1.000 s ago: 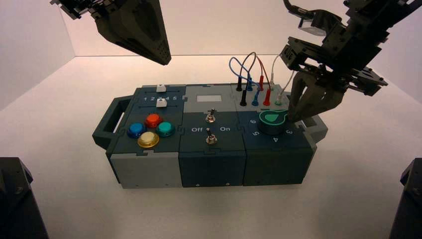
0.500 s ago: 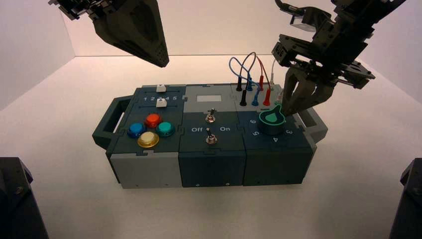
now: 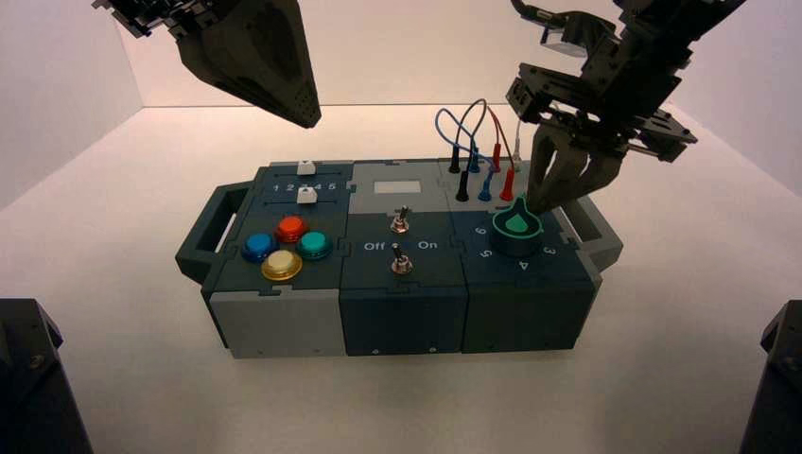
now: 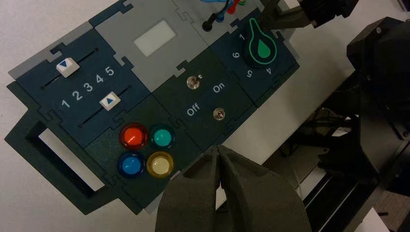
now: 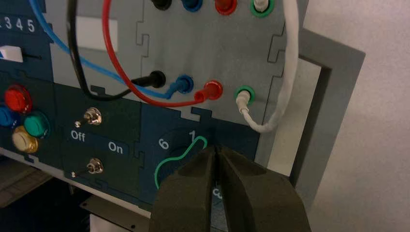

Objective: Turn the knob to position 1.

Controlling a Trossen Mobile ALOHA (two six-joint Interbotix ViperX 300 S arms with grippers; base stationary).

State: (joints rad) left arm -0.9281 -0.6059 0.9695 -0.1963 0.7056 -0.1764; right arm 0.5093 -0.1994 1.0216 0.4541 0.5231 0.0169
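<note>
The dark green teardrop knob (image 3: 517, 230) sits on the box's right section, ringed by numbers. In the left wrist view (image 4: 261, 46) its pointer lies at the 1. In the right wrist view the knob (image 5: 173, 163) is mostly hidden behind my fingers; its tip shows beside the 1. My right gripper (image 3: 535, 202) is shut, with its tips at the pointer's right side, just behind the knob; it also shows in its own wrist view (image 5: 215, 151). My left gripper (image 3: 307, 113) is shut and empty, parked high above the box's back left; in the left wrist view (image 4: 218, 151) it hangs over the box's front edge.
Blue, black, red and white wires (image 3: 473, 128) arch over the plugs (image 5: 211, 90) just behind the knob. Two toggle switches (image 3: 401, 241) stand in the middle section. Four coloured buttons (image 3: 287, 246) and two sliders (image 3: 305, 182) are on the left. Handles (image 3: 596, 232) stick out at both ends.
My right gripper has moved left behind the knob with its tips against the pointer. The pointer has swung from the back right round to the 1.
</note>
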